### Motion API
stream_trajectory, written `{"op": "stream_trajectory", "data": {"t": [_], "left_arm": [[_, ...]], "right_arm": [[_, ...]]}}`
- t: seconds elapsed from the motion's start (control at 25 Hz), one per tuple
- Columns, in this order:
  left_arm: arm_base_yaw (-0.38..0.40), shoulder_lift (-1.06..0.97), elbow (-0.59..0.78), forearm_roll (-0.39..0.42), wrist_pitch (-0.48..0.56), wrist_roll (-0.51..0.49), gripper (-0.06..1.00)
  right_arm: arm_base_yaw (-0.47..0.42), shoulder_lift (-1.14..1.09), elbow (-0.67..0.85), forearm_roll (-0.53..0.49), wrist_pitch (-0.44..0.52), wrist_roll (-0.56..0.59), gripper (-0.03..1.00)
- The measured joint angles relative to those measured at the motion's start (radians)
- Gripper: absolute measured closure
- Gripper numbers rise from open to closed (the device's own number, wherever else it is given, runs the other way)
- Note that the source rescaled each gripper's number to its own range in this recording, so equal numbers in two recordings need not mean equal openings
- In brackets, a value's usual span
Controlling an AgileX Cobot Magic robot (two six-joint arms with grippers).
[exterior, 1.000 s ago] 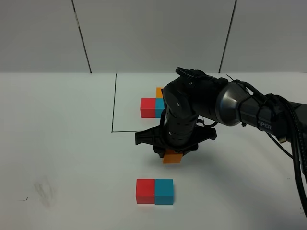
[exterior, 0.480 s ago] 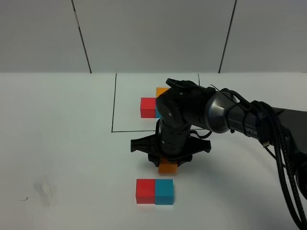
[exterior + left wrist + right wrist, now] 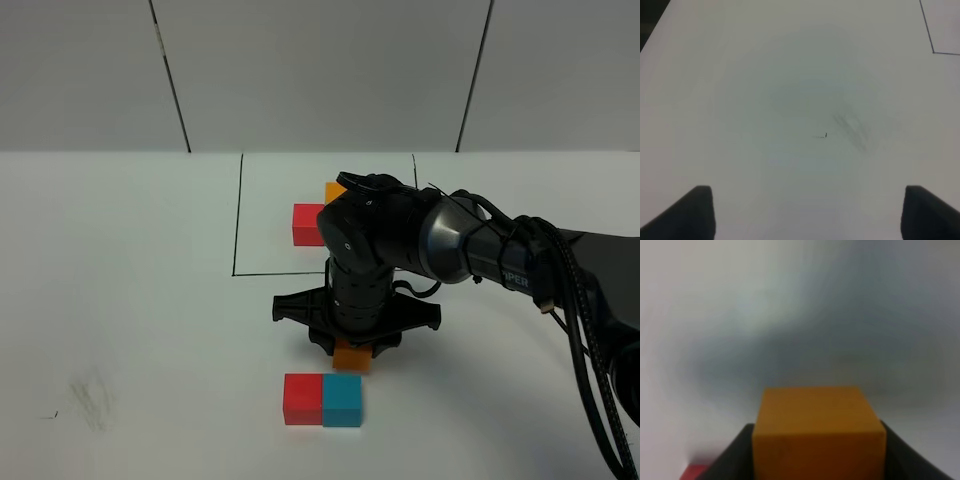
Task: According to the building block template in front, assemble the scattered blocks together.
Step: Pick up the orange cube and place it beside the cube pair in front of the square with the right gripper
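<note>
If lowered skewed, could knock blue cube (image 3: 342, 399) at six o'clock; right gripper (image 3: 352, 352) clamping orange cube (image 3: 351, 359), left gripper (image 3: 805, 212) wide.

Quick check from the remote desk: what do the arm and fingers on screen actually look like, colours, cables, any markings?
The right arm is glossy black with a grey metallic band at one joint and small white lettering past it. Black cables loop along its rear section. The right gripper is matte black with a wide crossbar. In the left wrist view, only two dark, blunt fingers show.
</note>
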Motion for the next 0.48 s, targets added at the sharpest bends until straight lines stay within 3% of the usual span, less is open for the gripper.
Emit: {"op": "stream_trajectory", "data": {"t": [0.48], "left_arm": [[0.0,0.0,0.0,0.0,0.0,0.0,-0.04]], "right_arm": [[0.031,0.003,0.0,-0.048,0.002,0.003,0.73]]}}
